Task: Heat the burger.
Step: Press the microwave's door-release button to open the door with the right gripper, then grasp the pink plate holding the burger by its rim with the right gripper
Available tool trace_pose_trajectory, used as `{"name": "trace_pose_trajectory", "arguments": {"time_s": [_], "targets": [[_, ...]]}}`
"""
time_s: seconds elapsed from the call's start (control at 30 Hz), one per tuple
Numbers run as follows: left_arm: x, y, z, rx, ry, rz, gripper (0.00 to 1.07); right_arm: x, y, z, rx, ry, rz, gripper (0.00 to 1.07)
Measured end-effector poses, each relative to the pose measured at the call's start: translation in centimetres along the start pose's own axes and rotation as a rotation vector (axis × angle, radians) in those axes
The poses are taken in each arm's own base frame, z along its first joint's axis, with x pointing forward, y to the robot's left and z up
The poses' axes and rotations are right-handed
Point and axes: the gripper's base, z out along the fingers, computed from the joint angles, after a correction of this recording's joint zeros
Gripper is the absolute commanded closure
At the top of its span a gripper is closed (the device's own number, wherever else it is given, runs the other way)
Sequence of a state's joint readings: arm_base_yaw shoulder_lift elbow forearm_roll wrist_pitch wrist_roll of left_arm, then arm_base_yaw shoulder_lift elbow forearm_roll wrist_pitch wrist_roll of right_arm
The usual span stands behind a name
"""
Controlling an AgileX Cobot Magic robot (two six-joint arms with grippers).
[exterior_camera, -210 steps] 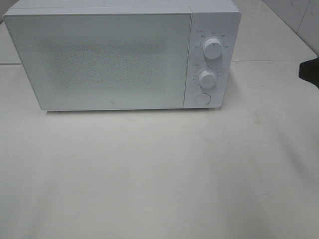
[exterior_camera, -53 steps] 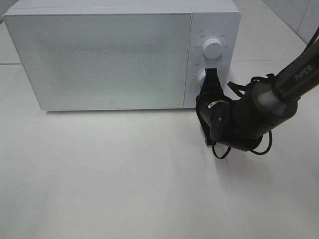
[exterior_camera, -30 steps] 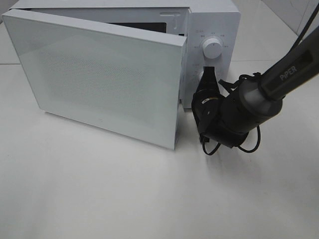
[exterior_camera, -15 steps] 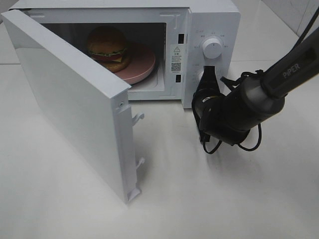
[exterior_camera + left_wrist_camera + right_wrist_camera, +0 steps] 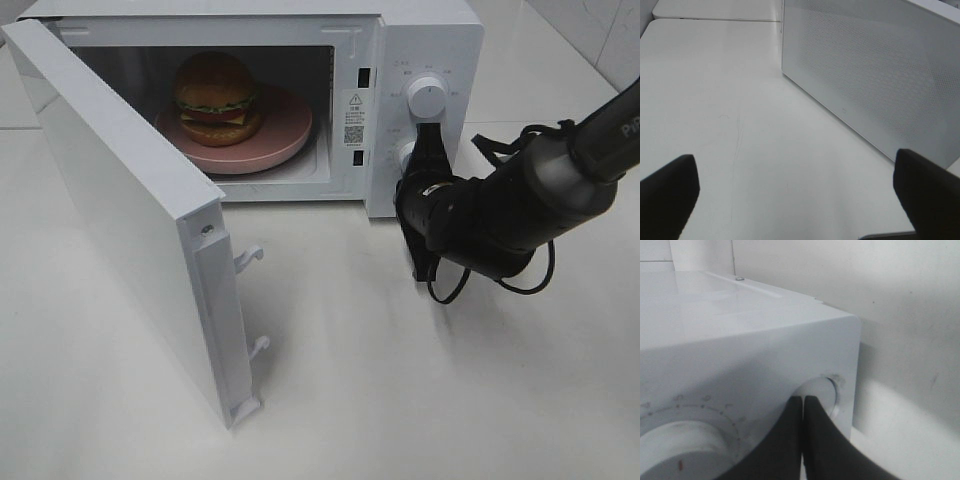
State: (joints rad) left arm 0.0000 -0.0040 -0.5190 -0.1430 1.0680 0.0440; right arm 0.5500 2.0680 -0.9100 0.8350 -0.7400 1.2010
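White microwave [image 5: 430, 40] door [image 5: 130, 220] stands open at front; left gripper [image 5: 795, 195] gapes wide, empty, facing door's outer face. Right gripper [image 5: 803, 402], jaws pinched shut, sits at microwave's release btn [image 5: 822, 395]. Burger [image 5: 215, 95] is inside on pink plate [image 5: 285, 130]. You've yet to shut door, set dials [image 5: 428, 97].

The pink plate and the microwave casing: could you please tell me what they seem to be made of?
Pink plate: probably plastic or ceramic, satin finish; uniform colour with soft highlights, unclear which. Microwave casing: likely painted metal or plastic, smooth glossy white; it reflects light in the right wrist view.
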Motion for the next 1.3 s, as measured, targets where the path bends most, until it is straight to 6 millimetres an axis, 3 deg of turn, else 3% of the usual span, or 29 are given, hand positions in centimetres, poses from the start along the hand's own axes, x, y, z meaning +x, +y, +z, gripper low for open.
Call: {"name": "trace_pose_trajectory", "arguments": {"time_s": [0.33,0.4,0.63,0.87,1.03,1.3], "targets": [[0.1,0.0,0.1,0.000,0.004,0.000,0.09,-0.4,0.5,-2.6,0.061,0.070,-0.097,1.07],[0.1,0.0,0.1,0.000,0.004,0.000,0.09,-0.7,0.7,-4.0,0.084,0.104,-0.177,1.07],[0.1,0.0,0.1,0.000,0.004,0.000,0.09,-1.4,0.8,-6.3,0.090,0.147,-0.308,1.07],[0.1,0.0,0.1,0.000,0.004,0.000,0.09,-1.6,1.1,-8.7,0.108,0.251,-0.569,1.07],[0.1,0.0,0.1,0.000,0.004,0.000,0.09,-1.4,1.5,-9.5,0.096,0.303,-0.703,1.07],[0.1,0.0,0.1,0.000,0.004,0.000,0.09,-0.7,1.8,-10.9,0.122,0.479,-1.058,1.06]]}}
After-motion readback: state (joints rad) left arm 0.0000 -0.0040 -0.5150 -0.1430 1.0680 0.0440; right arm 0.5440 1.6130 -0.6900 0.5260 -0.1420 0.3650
